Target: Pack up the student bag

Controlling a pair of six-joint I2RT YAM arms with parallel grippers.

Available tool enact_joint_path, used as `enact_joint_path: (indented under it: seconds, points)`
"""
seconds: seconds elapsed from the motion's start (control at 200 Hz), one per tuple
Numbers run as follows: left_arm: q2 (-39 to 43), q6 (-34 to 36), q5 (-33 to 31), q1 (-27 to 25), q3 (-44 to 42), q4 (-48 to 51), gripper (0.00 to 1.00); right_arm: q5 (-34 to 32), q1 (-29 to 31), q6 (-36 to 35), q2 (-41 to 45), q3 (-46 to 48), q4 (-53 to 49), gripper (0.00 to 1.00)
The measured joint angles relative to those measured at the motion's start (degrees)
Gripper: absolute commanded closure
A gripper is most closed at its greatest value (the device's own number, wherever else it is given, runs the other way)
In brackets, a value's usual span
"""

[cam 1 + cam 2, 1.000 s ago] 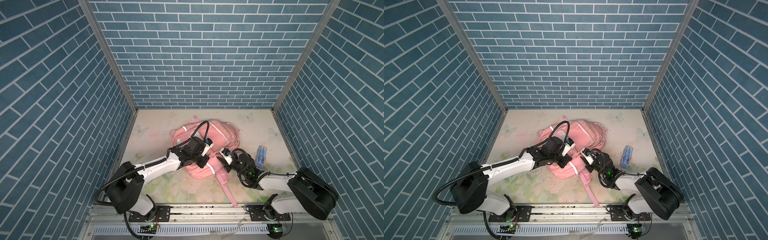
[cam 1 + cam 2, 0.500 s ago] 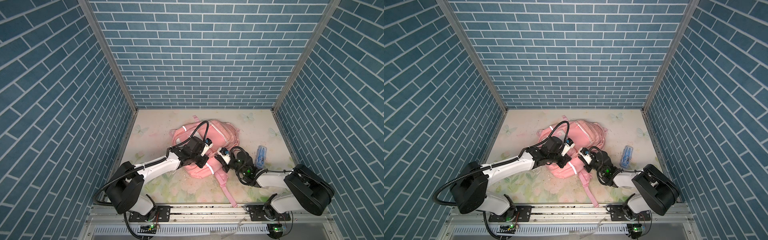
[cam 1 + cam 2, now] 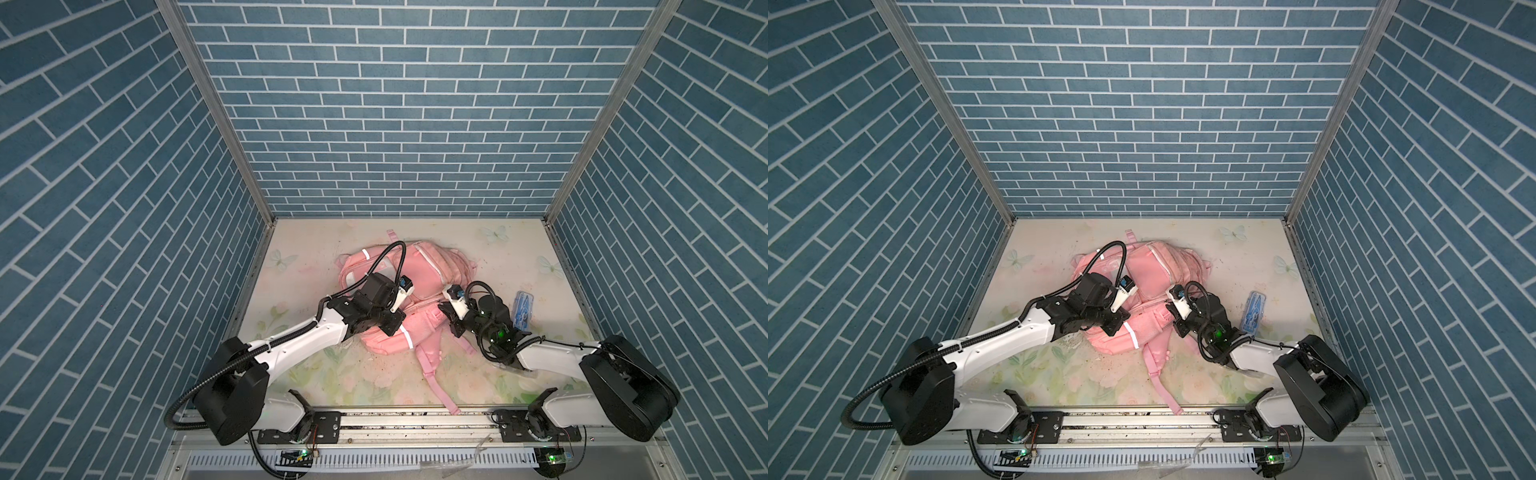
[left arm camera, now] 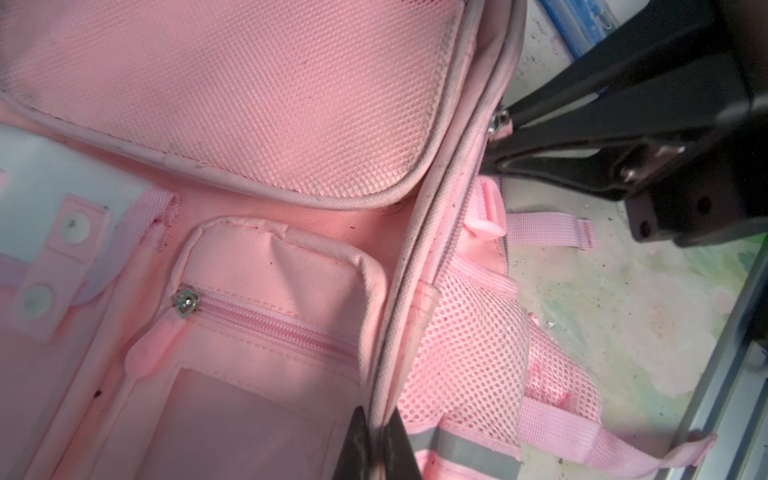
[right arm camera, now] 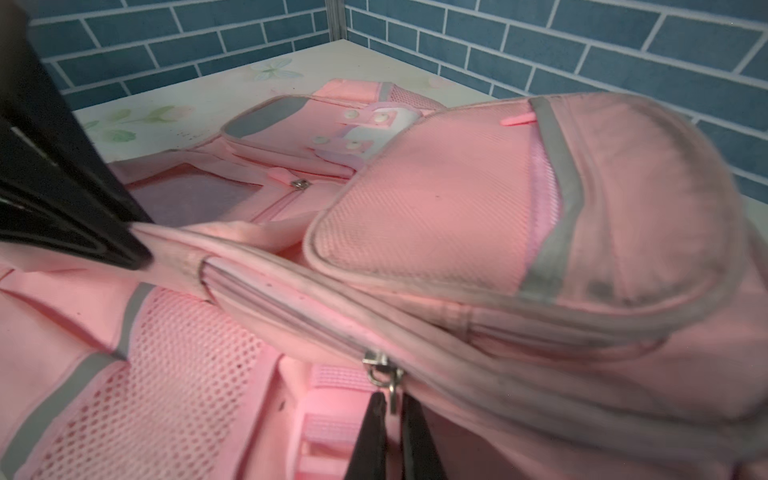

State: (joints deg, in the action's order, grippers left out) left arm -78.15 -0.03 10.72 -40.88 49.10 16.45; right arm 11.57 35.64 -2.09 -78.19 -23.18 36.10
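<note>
Student bag (image 3: 419,270) pink, mesh-sided, flat; left hand (image 4: 377,424) pinches piped seam (image 4: 395,311), right hand (image 5: 392,401) zipper pull (image 5: 390,380).

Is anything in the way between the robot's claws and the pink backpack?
Nothing visible does. The left gripper is shut on the student bag at its piped edge, and the right gripper is shut on its metal zipper pull.
</note>
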Motion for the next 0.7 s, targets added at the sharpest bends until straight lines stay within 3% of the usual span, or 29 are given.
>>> enact_joint_path:
  seconds: [0.32,0.585,0.7]
  points:
    - [0.26,4.96,-1.22,4.70,-0.09,2.01,1.00,-0.90,-8.07,2.10,-0.74,-6.99,-10.25,1.00]
    - [-3.58,11.10,-1.73,8.20,2.12,2.82,1.00,1.68,-8.39,2.14,-1.51,-7.98,-13.57,1.00]
    - [-5.64,12.39,-0.35,12.55,3.58,3.17,1.00,1.09,-5.49,2.38,-0.15,-7.80,-14.78,1.00]
